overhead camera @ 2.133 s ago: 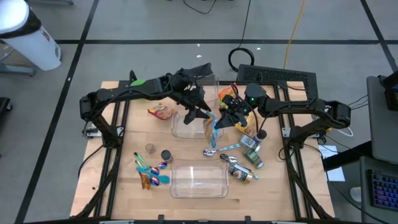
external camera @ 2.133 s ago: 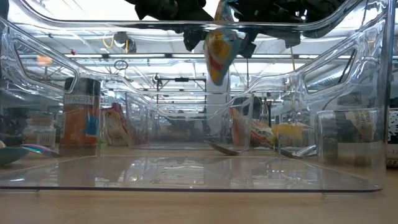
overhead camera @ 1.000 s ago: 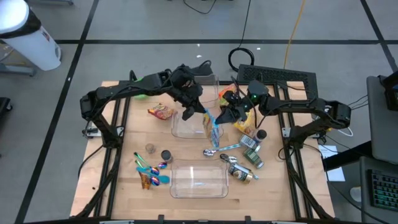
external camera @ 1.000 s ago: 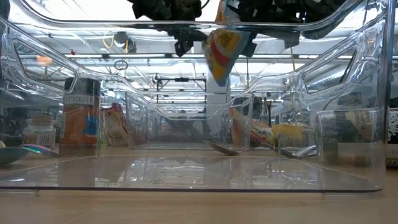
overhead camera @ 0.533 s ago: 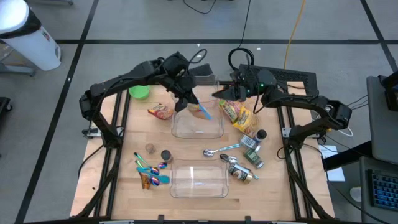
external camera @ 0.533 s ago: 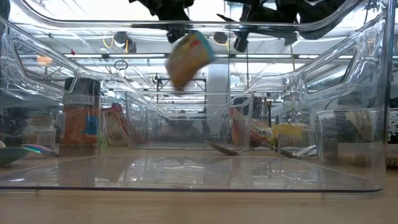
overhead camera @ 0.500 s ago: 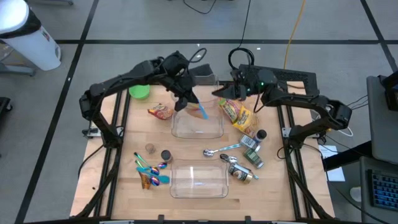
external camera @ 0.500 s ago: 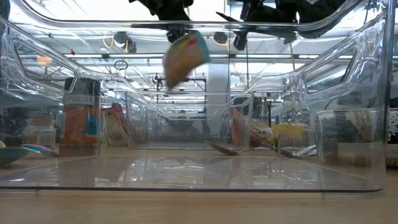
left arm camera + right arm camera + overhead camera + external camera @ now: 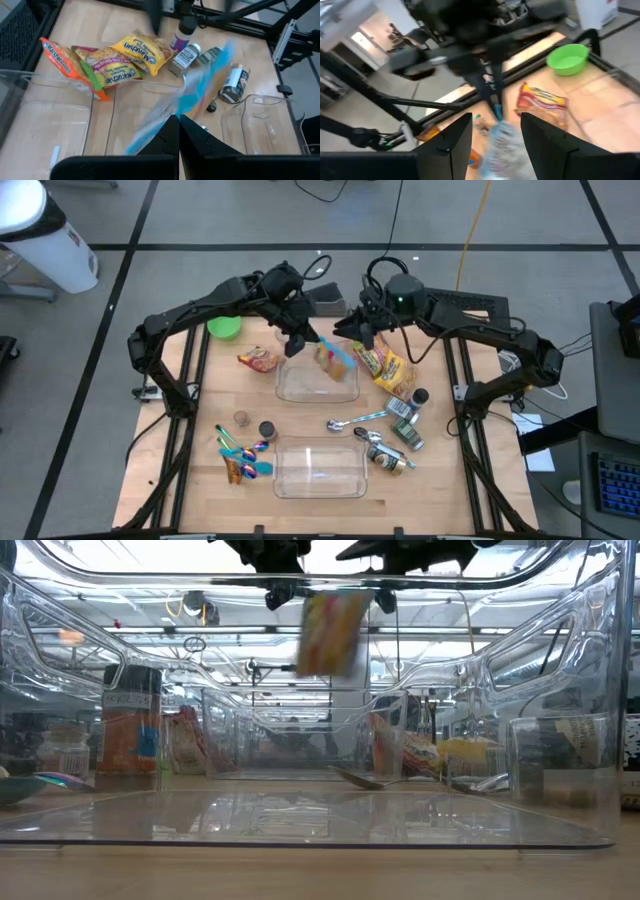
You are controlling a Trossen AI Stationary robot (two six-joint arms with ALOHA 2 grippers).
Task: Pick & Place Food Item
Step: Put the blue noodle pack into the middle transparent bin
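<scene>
Grey floor marked with dark lines is seen around a wooden desk (image 9: 215,410), over which two dark arms are reached from either side. Two clear plastic bins are set on the desk: the far bin (image 9: 300,385) at the middle and the near bin (image 9: 320,470) toward the front edge.

Above the far bin, the left claw (image 9: 300,340) is pressed shut on the top edge of a blue and yellow snack packet (image 9: 336,360), which is hung in the air over the bin's right part, clear of its floor; in the low view the packet (image 9: 332,633) is seen dangling, blurred. The right claw (image 9: 352,330) is held just beside the packet, its fingers parted and nothing gripped between them.

Yellow and orange noodle packs (image 9: 120,62) are laid to the right of the far bin. A red snack bag (image 9: 259,360) is placed to that bin's left, with a green bowl (image 9: 224,329) behind it. Small cans and bottles (image 9: 402,420) and a metal spoon (image 9: 350,420) are scattered right of the bins, and coloured plastic spoons (image 9: 240,455) are gathered left of the near bin.
</scene>
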